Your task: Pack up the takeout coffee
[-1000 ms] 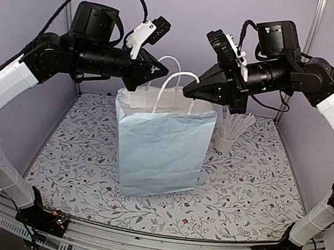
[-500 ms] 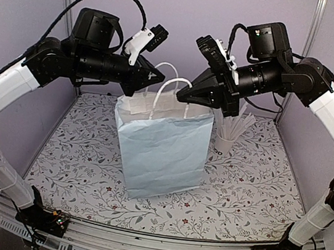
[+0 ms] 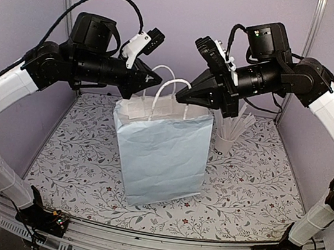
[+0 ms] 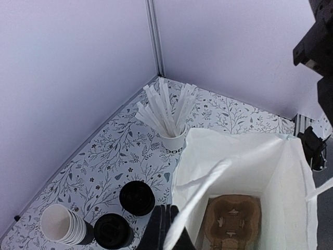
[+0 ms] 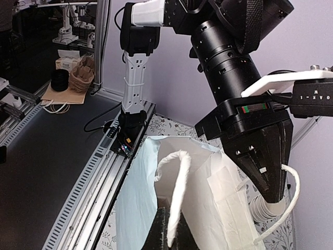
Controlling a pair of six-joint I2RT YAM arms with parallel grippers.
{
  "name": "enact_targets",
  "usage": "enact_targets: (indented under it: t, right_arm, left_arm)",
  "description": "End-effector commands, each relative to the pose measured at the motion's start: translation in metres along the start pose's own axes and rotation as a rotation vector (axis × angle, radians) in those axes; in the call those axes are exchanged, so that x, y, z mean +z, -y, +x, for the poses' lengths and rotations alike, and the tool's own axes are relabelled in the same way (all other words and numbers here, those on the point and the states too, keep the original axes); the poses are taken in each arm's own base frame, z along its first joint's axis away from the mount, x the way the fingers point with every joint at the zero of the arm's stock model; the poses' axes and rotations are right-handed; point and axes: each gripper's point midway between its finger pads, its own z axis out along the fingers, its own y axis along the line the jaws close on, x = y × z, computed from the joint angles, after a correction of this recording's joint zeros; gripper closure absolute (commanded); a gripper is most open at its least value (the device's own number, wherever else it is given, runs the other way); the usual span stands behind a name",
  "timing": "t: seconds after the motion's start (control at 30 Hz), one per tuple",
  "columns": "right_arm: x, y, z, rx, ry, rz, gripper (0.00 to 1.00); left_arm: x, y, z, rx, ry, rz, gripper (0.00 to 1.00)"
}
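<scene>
A pale blue paper bag (image 3: 162, 155) hangs by its handles above mid-table with its mouth held open. My left gripper (image 3: 159, 80) is shut on the bag's far white handle (image 4: 208, 179). My right gripper (image 3: 178, 95) is shut on the near handle (image 5: 179, 187). In the left wrist view, a brown cardboard cup carrier (image 4: 231, 221) lies on the bag's floor. Two black-lidded takeout coffee cups (image 4: 137, 198) (image 4: 112, 230) stand on the table behind the bag, below my left gripper (image 4: 165, 229). In the top view the bag hides them.
A nested stack of whitish-rimmed cups (image 4: 60, 224) sits beside the lidded cups. A white cup of paper-wrapped straws (image 3: 223, 142) stands to the right of the bag near the back wall. Purple walls close in the back and sides.
Both grippers have dropped slightly and shifted a little left with the handles in them. The bag's top has followed them and its body leans a bit more.
</scene>
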Motion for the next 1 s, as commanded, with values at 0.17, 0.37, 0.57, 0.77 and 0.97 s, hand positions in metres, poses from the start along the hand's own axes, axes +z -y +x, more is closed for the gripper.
enact_targets:
  t: [0.17,0.37,0.57,0.77,0.97]
  right_arm:
    - [0.011,0.001,0.011,0.011,-0.022,-0.012,1.00]
    - [0.014,0.001,0.017,0.015,-0.035,-0.016,1.00]
    - [0.010,-0.016,0.033,0.014,-0.105,-0.085,0.30]
    - [-0.003,-0.026,0.034,-0.037,-0.133,-0.079,0.23]
    - [-0.017,-0.026,0.029,-0.058,-0.140,-0.024,0.23]
  left_arm:
    - [-0.004,-0.006,-0.003,-0.003,0.033,-0.009,1.00]
    - [-0.001,0.000,0.006,-0.005,0.011,0.023,0.68]
    - [0.005,-0.006,0.020,-0.028,-0.054,-0.013,0.15]
    - [-0.005,-0.003,0.025,-0.033,-0.071,0.003,0.00]
    - [-0.016,-0.004,0.034,-0.035,-0.073,-0.010,0.00]
